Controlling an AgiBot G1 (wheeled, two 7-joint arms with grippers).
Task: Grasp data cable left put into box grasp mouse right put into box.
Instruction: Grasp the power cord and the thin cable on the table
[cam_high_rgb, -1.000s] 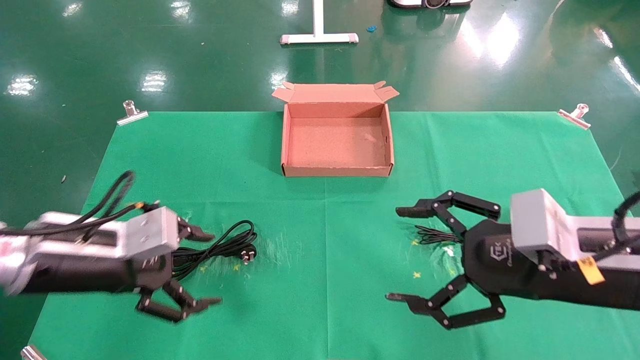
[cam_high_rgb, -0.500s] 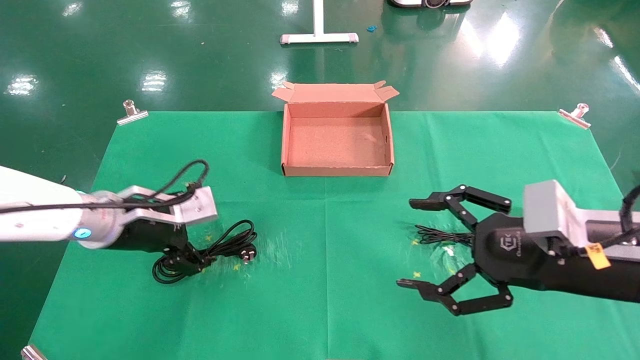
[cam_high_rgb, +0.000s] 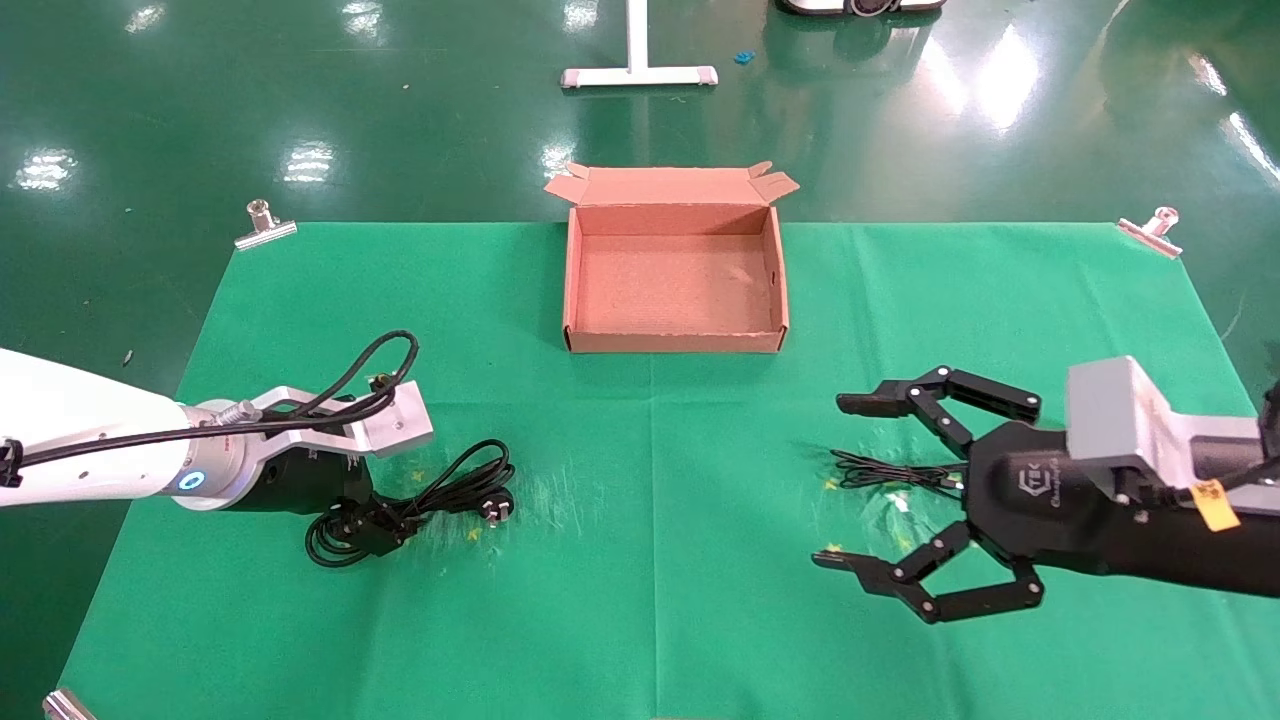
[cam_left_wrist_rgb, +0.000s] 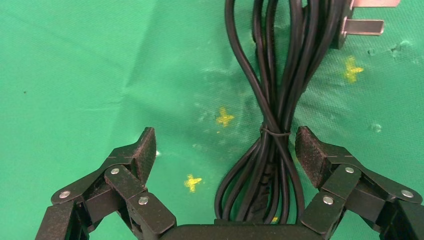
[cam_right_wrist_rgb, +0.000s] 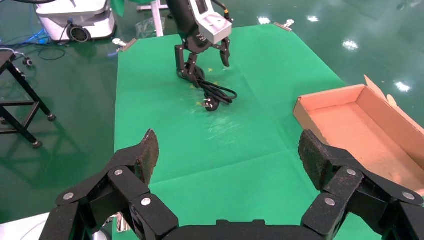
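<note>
The data cable, a thick black tied coil with a silver-pronged plug, lies on the green cloth at the left. My left gripper points down over the coil, open. In the left wrist view the coil lies between the open fingers of my left gripper, close to one pad, with no contact visible. My right gripper is open and empty above the cloth at the right. Only the mouse's thin cord shows; the mouse body is hidden under the right hand. The brown box stands open at the back centre.
Metal clips hold the cloth at the far table corners. A white stand foot is on the floor beyond. The right wrist view shows the box, the left gripper and the cable.
My left arm has swung from being higher and more tilted to pointing down over the cable coil, with the coil now between its open fingers. My right gripper has drifted slightly right.
</note>
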